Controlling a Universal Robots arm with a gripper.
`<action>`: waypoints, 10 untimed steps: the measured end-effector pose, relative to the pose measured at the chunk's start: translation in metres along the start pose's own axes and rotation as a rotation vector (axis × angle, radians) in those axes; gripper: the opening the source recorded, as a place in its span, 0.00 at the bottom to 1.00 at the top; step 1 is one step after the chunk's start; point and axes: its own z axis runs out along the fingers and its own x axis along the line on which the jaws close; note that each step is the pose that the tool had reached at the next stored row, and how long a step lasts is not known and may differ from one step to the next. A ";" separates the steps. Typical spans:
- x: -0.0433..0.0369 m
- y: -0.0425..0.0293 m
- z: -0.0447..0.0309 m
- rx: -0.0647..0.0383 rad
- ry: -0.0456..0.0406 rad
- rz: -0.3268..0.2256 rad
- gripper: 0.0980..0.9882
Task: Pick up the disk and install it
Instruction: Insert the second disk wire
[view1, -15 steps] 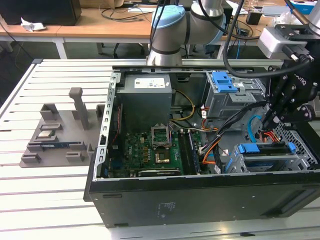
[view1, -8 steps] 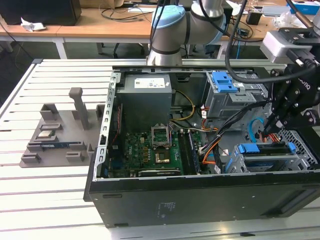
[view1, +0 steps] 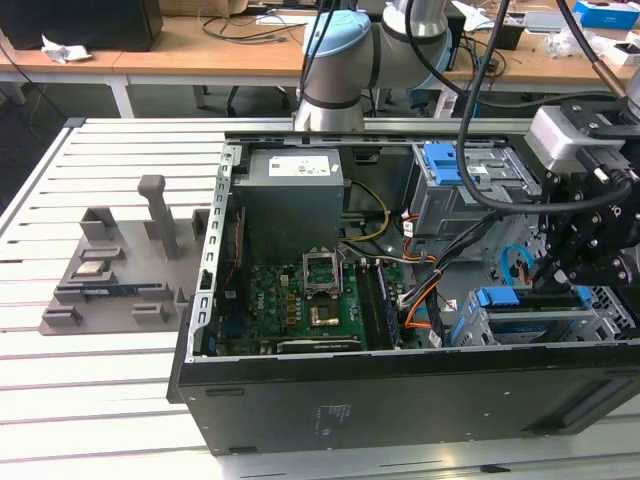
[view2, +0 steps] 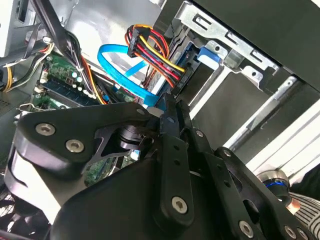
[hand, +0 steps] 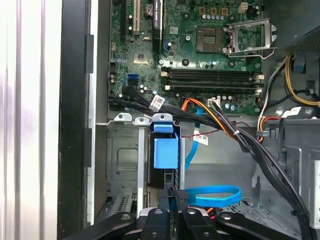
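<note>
In the exterior view, the black gripper (view1: 562, 272) hung just above the disk (view1: 520, 298), whose blue frame sat upright in the metal bay (view1: 470, 330) at the open computer case's (view1: 400, 410) right end. In both wrist views its fingers (view2: 172, 120) stood nearly together by the blue frame (hand: 165, 152); whether they pinched it, I could not tell.

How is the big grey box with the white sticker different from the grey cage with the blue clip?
The grey box has solid, closed sides; the grey cage is cut with slots and openings. The box carries a white label; the cage carries a blue latch instead. The box sits to the exterior view's left of the cage. Both are grey metal inside the computer case.
</note>
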 end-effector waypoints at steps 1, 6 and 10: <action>-0.0001 -0.0001 0.0012 0.000 0.0002 0.000 0.07; -0.0014 -0.0003 0.0021 0.000 -0.0069 0.000 0.07; -0.0017 -0.0006 0.0021 0.000 -0.0069 -0.001 0.07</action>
